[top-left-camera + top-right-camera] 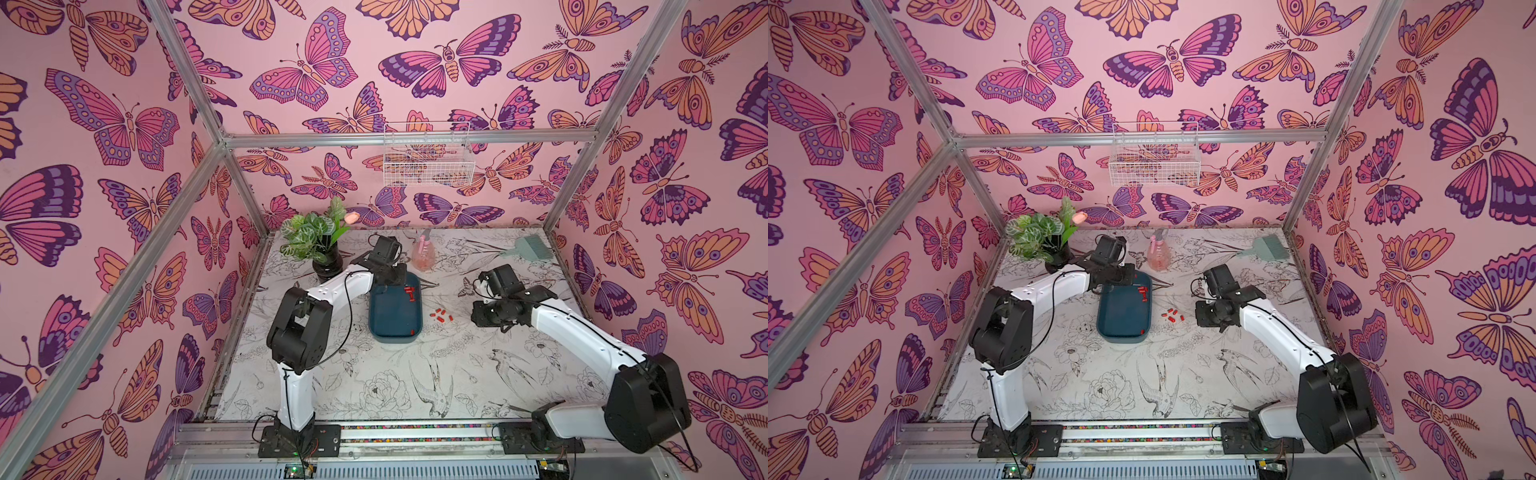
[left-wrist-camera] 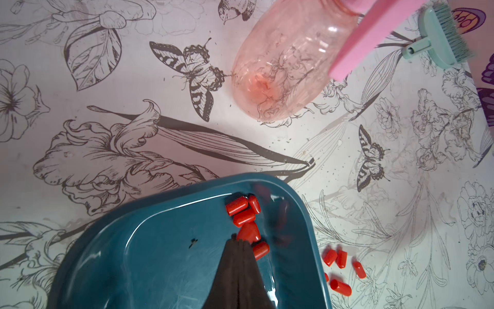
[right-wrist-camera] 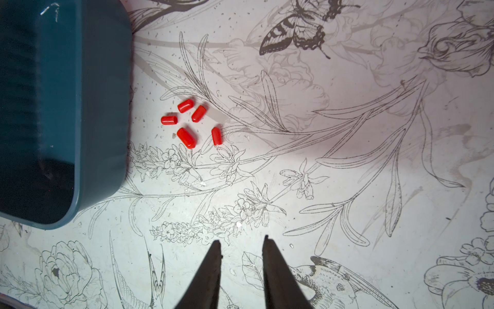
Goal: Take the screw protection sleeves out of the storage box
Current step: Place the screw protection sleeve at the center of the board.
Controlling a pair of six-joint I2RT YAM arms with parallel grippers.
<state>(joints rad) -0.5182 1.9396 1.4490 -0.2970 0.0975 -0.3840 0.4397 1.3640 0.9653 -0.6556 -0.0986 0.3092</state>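
Tiny red-orange plastic screw protection sleeves (image 2: 243, 217): cluster in a corner of the teal plastic storage box (image 2: 160, 267), five more sleeves (image 3: 187, 125) just outside its rim. Probably light, slick, roll-prone; pinch across the barrel. Left gripper (image 2: 240, 242) clenched at that cluster; right gripper (image 3: 242, 243) parted, empty, beside the box.

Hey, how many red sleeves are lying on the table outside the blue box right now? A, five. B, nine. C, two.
A: the right wrist view shows five sleeves in a loose cluster on the table, beside the storage box and outside its wall.
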